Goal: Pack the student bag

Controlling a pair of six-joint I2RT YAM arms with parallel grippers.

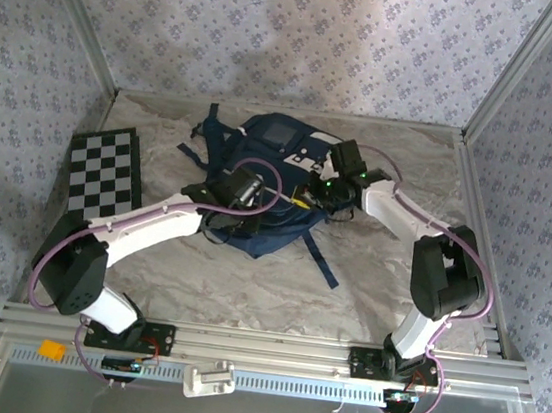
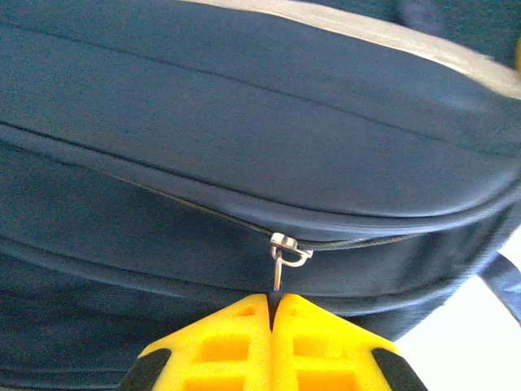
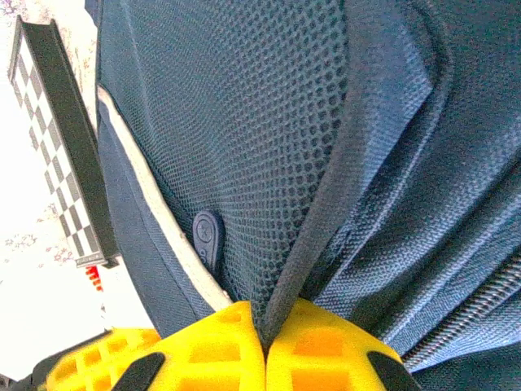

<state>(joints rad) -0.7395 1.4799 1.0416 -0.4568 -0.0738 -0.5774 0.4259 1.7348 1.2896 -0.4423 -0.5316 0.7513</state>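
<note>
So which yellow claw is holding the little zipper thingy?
The left gripper: it pinches the zipper pull on the student bag. The right gripper grips a fold of fabric instead.

Large navy fabric backpack [image 1: 263, 190] mid-table, flat black-and-white chequered board [image 1: 106, 174] to its left.
The backpack lies on the marbled grey tabletop [image 1: 246, 288], towards the back; the board sits well apart from it, beside the left wall.
</note>
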